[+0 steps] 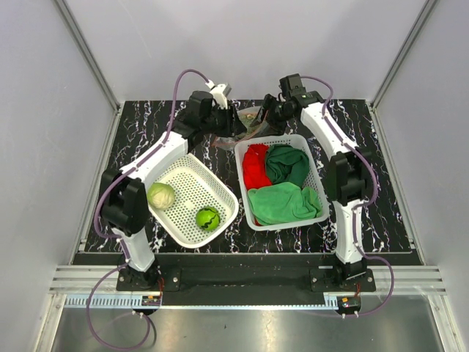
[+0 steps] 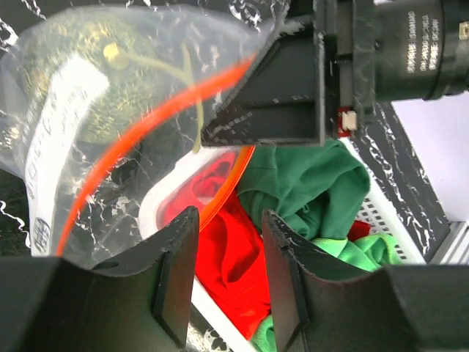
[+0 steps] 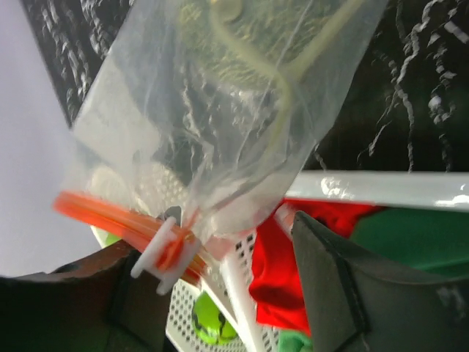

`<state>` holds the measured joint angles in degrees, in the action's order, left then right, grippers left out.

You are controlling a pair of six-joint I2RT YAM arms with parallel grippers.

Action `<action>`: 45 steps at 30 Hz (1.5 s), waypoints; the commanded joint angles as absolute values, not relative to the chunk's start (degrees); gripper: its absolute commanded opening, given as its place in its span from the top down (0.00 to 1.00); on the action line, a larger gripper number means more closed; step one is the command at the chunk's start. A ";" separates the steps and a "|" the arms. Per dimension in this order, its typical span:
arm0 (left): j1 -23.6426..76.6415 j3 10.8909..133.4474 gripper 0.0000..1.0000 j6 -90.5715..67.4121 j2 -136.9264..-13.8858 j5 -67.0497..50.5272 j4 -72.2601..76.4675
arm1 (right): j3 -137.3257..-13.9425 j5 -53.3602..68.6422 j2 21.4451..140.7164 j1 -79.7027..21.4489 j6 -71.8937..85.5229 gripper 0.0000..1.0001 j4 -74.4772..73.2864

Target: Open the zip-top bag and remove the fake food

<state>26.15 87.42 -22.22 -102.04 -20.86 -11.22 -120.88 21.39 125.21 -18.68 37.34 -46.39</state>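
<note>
The zip-top bag (image 1: 250, 117) is at the back centre between both grippers. In the left wrist view its red-orange zip strip (image 2: 146, 125) runs down to my left gripper (image 2: 231, 220), whose jaws stand apart with red cloth, a bit of green cloth and a white basket rim behind the gap. A grey-green leafy piece (image 2: 95, 81) is inside the bag. My right gripper (image 3: 220, 235) is wide open; the bag's white zip slider (image 3: 165, 253) sits against its left finger. One right finger (image 2: 278, 95) lies over the bag's mouth. A pale cabbage ball (image 1: 161, 195) and a bright green ball (image 1: 208, 218) lie in the left white basket (image 1: 192, 158).
A second white basket (image 1: 317, 176) at centre right holds a red cloth (image 1: 255, 165) and green cloths (image 1: 286, 202). Its back rim (image 3: 381, 189) lies just below the bag. Grey walls stand around the black marbled table (image 1: 366, 132).
</note>
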 commanded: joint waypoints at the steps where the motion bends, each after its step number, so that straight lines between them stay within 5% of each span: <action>1: 26.37 91.14 0.59 -20.74 -104.23 -22.59 -11.25 | -128.13 16.27 128.57 -19.16 37.36 0.34 -47.10; 5: 26.37 92.11 0.59 -21.27 -106.52 -20.93 -11.60 | -138.39 16.35 133.58 -19.51 36.21 0.58 -51.58; 9: 26.28 94.04 0.58 -21.36 -107.84 -17.94 -14.06 | -145.00 17.14 137.19 -20.48 33.41 0.93 -54.66; 11: 26.19 93.78 0.58 -21.53 -107.23 -16.44 -14.33 | -145.89 18.89 137.55 -20.92 32.17 1.00 -55.19; 21: 25.05 93.34 0.58 -20.74 -102.04 -13.09 -14.59 | -138.87 34.61 133.16 -21.80 27.78 1.00 -55.37; 33: 24.17 95.18 0.58 -25.22 -108.35 -16.52 -14.50 | -133.07 36.65 128.67 -21.80 28.12 1.00 -54.67; 45: 24.17 104.41 0.41 -25.75 -118.91 -18.63 -19.25 | -133.07 35.95 128.23 -21.80 28.65 1.00 -54.58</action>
